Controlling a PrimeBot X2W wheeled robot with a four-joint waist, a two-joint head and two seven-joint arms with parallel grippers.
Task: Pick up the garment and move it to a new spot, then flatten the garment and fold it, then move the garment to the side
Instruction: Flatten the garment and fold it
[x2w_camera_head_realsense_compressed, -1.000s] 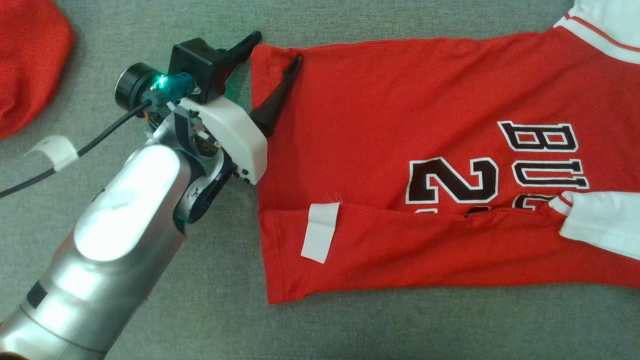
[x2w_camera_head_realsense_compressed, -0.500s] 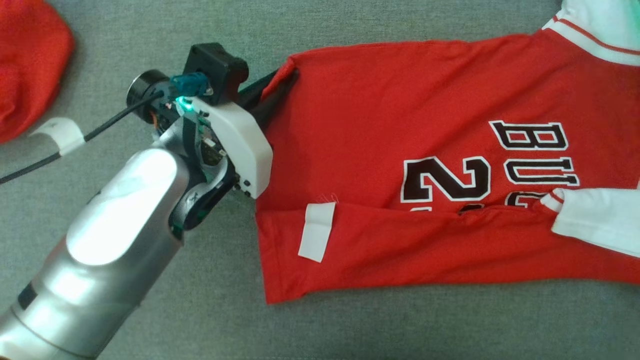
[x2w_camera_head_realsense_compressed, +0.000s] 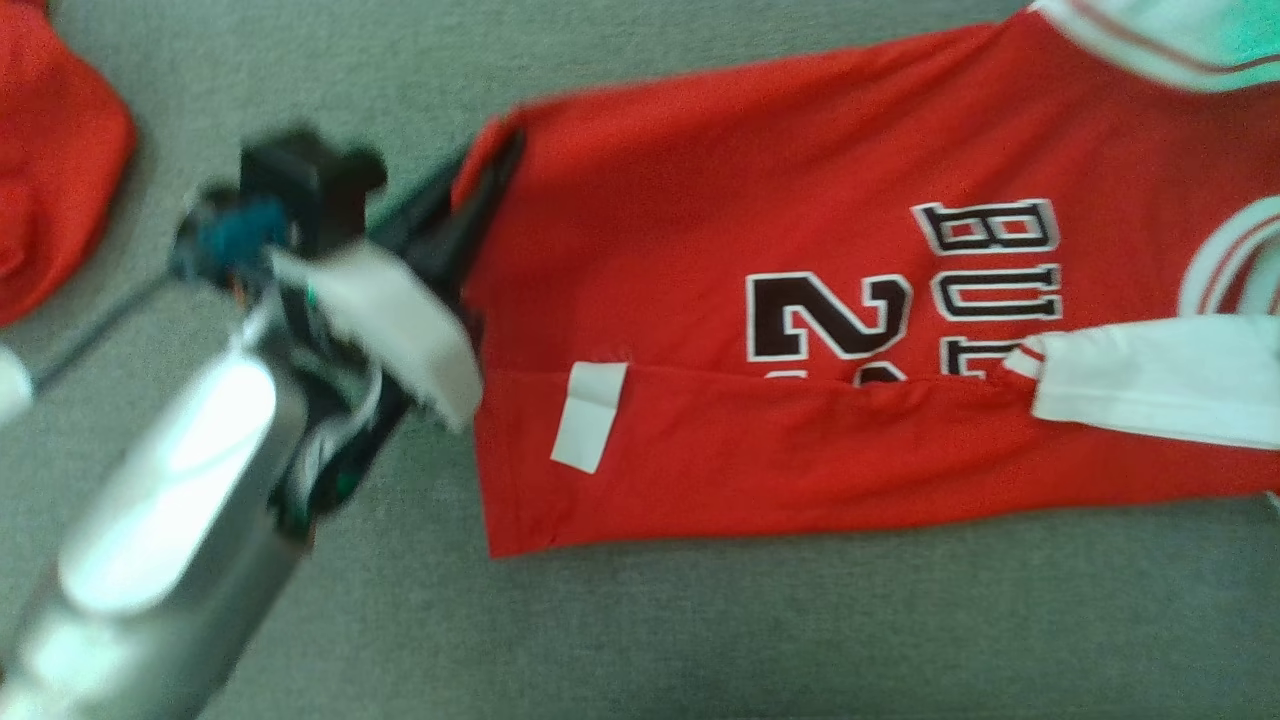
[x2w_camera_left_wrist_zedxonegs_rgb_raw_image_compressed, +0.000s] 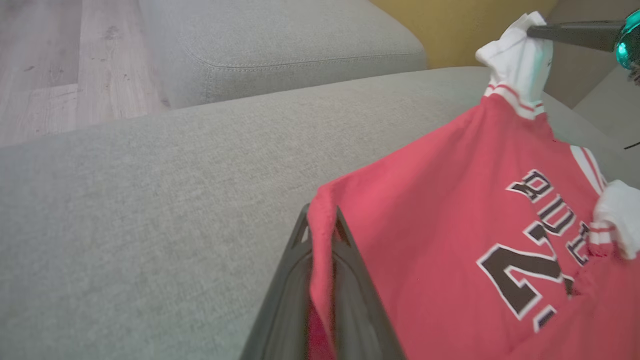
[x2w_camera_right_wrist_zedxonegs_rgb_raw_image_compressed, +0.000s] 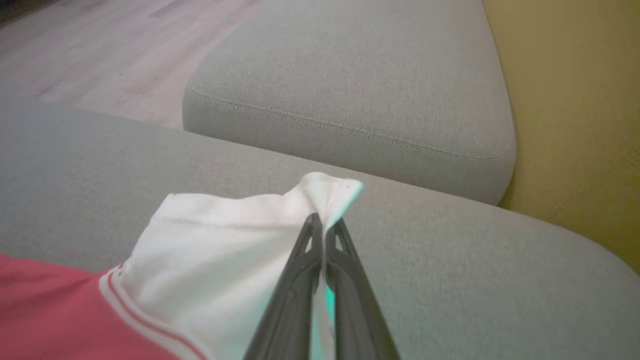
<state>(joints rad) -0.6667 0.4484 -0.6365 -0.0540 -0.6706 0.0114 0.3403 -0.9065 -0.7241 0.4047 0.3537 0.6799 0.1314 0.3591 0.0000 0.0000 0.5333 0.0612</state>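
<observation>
Count: 2 pincers, 1 shirt w/ 2 white sleeves, 1 white tag, 1 more red cloth, 2 gray cushions.

L pincer (x2w_camera_left_wrist_zedxonegs_rgb_raw_image_compressed: 320, 220) is clamped tight on the red bottom corner of the shirt (x2w_camera_head_realsense_compressed: 750, 200). The cloth is squeezed btwn both fingers & bunches up there. R pincer (x2w_camera_right_wrist_zedxonegs_rgb_raw_image_compressed: 322, 225) is pinched tight on the tip of a white sleeve (x2w_camera_right_wrist_zedxonegs_rgb_raw_image_compressed: 220, 250), & that end looks lifted up. So the shirt is held at 2 spots & stretches from one pincer to the other. Its near side lies on the big cushion (x2w_camera_head_realsense_compressed: 700, 620).

Black letters "BU" & a "2" sit partway along the shirt from L pincer toward R pincer. The 2nd sleeve (x2w_camera_head_realsense_compressed: 1150, 385) is folded over the front at the R pincer end. The tag (x2w_camera_head_realsense_compressed: 588, 415) is on the folded-up strip, near L pincer, on the robot's side of it.

The shirt's bottom edge runs from L pincer back toward the robot. The other red cloth (x2w_camera_head_realsense_compressed: 50, 150) lies well apart, on the far side of the L arm, not touching the shirt.

Open room: bare gray cushion past both pincers' tips, & on the robot's side of the shirt.

Past the tips the big cushion rounds off. Then comes the 2nd cushion (x2w_camera_right_wrist_zedxonegs_rgb_raw_image_compressed: 350, 85), then wood floor (x2w_camera_left_wrist_zedxonegs_rgb_raw_image_compressed: 60, 60). A yellow wall (x2w_camera_right_wrist_zedxonegs_rgb_raw_image_compressed: 575, 125) is to the right of R pincer. Head view is blurry.
</observation>
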